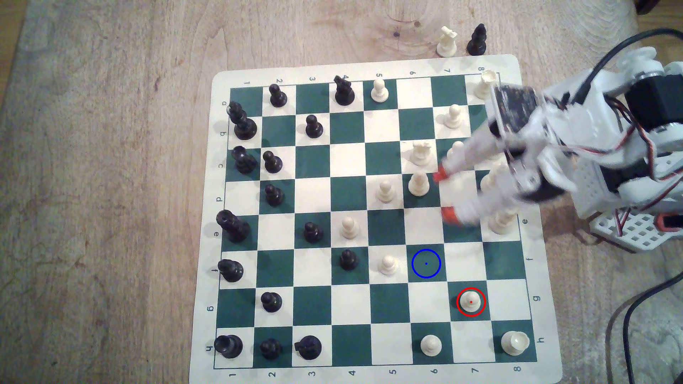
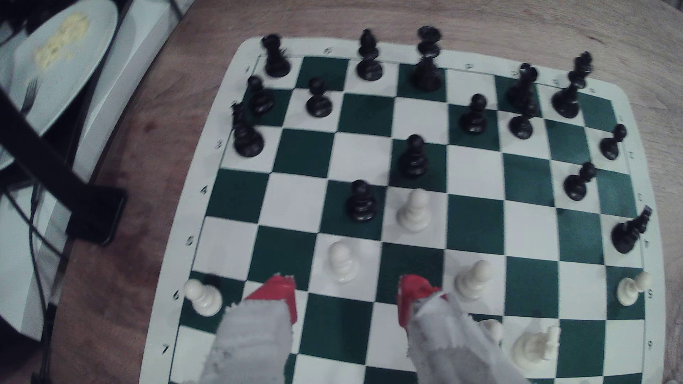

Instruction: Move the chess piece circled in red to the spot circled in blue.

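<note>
On the green-and-white chessboard mat (image 1: 369, 66), the blue-ringed dark green square (image 1: 426, 263) lies empty. Diagonally beside it, nearer the exterior view's right edge, stands the red-ringed small cream plastic pawn (image 1: 471, 300). The red-tipped white pincer (image 1: 445, 195) hovers spread, empty, well apart.

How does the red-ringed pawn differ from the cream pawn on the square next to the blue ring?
The ringed pawn stands on a green square in row g with a red ring and dot over it; the neighbour pawn stands unmarked on a white square in row f. The ringed pawn sits diagonally off the blue-ringed spot, while the neighbour pawn is directly beside it, on the exterior view's left. Both are cream, upright, same shape, and away from the open gripper.
</note>
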